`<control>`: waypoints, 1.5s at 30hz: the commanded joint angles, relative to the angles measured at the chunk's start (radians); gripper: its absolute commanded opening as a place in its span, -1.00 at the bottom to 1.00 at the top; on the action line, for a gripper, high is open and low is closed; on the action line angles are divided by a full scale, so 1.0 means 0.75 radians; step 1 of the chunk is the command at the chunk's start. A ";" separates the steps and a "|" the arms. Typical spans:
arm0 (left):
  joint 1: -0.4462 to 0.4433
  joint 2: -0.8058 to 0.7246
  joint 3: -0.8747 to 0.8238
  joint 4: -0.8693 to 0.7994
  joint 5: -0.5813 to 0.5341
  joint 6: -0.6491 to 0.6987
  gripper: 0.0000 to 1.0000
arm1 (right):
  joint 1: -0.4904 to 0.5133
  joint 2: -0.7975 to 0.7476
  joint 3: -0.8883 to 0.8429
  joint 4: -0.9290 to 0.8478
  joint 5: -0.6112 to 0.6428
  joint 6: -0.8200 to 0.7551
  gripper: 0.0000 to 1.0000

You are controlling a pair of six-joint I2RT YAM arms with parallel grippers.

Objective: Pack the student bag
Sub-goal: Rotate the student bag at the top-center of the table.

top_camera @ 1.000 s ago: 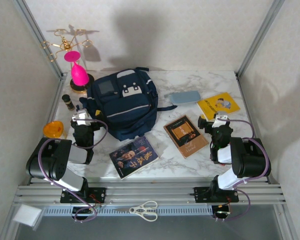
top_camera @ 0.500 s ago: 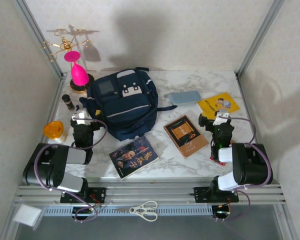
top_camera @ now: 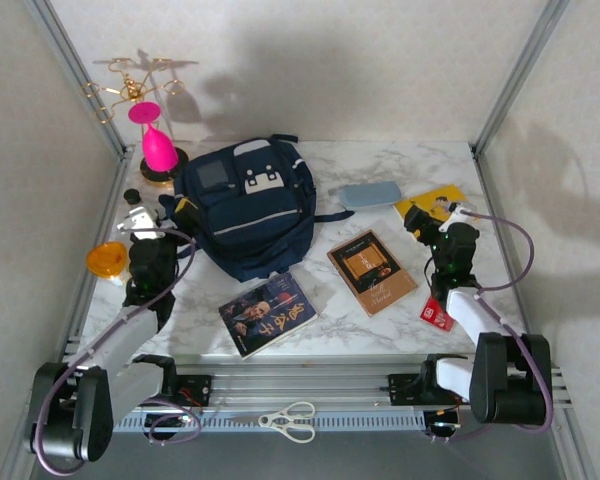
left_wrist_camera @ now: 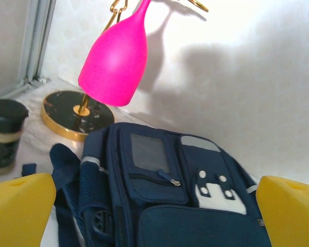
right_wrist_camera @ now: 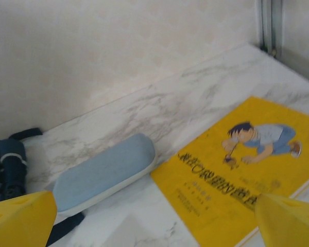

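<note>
The student bag (top_camera: 245,205), a navy backpack with a grey patch and a white buckle patch, lies flat at the middle back of the table with its zips closed. It also fills the lower half of the left wrist view (left_wrist_camera: 175,206). My left gripper (top_camera: 160,213) hovers just left of the bag, open and holding nothing, its yellow fingers (left_wrist_camera: 20,206) wide apart. My right gripper (top_camera: 442,213) hangs open over the near edge of a yellow book (top_camera: 435,203), empty. In the right wrist view my right gripper (right_wrist_camera: 154,221) faces that yellow book (right_wrist_camera: 247,164) and a light blue pencil case (right_wrist_camera: 105,172).
A dark blue book (top_camera: 268,312) and a brown book (top_camera: 371,270) lie in front of the bag. The pencil case (top_camera: 370,193) is right of it. A pink glass (left_wrist_camera: 116,56) on a gold stand, a dark-lidded jar (left_wrist_camera: 5,134), an orange object (top_camera: 107,260) and a red card (top_camera: 437,313) lie around.
Both arms have stretched forward from their folded pose. The left gripper moved back and left beside the bag. The right gripper moved back over the yellow book, uncovering the red card.
</note>
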State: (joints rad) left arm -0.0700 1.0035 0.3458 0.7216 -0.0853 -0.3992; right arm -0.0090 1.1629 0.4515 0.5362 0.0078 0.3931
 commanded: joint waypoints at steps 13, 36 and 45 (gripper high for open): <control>-0.084 -0.176 0.212 -0.803 0.182 -0.547 0.99 | 0.186 -0.015 0.240 -0.644 -0.323 0.365 0.98; -0.518 0.132 0.172 -0.797 0.069 -0.807 0.99 | 0.757 0.951 0.994 -0.548 -0.150 0.575 0.63; -0.520 0.254 0.167 -0.782 0.029 -0.780 0.99 | 0.764 1.186 1.214 -0.632 -0.087 0.552 0.34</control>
State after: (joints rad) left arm -0.4511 1.1687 0.4801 0.1299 -0.0326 -0.9886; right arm 0.5552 2.0148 1.3102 0.0963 -0.0914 0.8280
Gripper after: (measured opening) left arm 0.994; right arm 0.676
